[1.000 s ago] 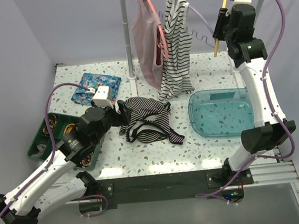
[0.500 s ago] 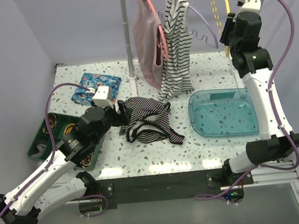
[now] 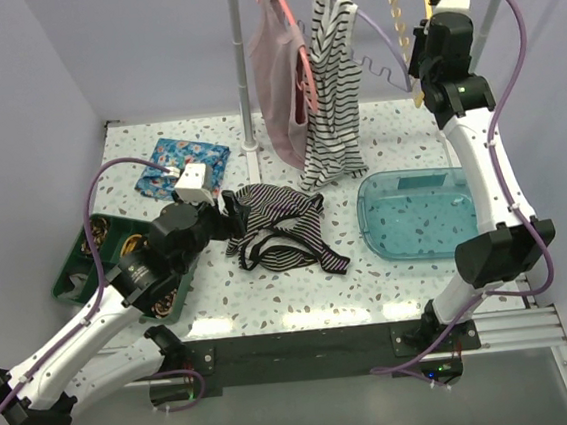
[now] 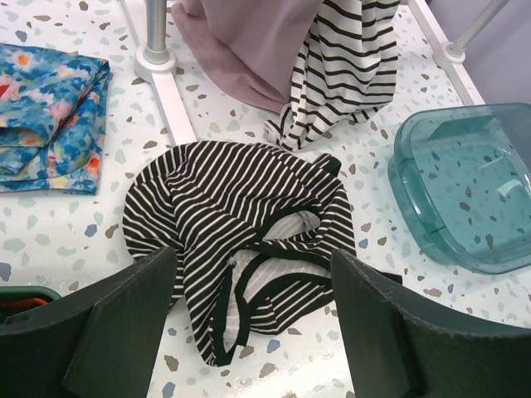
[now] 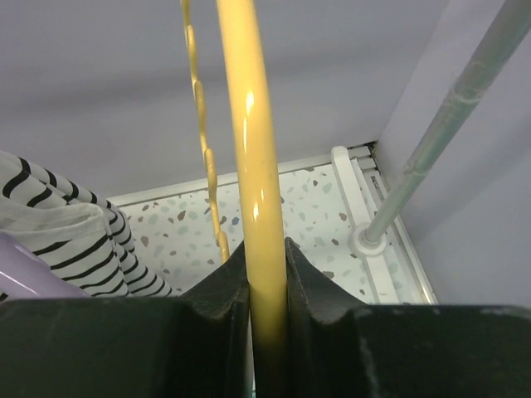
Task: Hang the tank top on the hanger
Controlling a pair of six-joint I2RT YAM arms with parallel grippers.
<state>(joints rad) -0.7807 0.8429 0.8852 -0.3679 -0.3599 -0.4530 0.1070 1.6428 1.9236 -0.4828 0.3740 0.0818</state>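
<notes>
Tank top [image 4: 241,207] lay crumpled mid-worktop.
Black w/ thin white stripes; L gripper [image 4: 253,282] spread, R gripper [image 5: 267,278] pinched hanger [image 5: 247,124].

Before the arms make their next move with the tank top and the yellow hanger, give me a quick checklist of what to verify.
1. Right pincer shut on hanger: ok.
2. Hanger hook free of the rack: cannot tell, the hook is out of frame.
3. Left pincer open: ok, facing the tank top.
4. Tank top laid flat: not ok, it is crumpled on the table.
5. Tank top apart from the tub: ok.
</notes>
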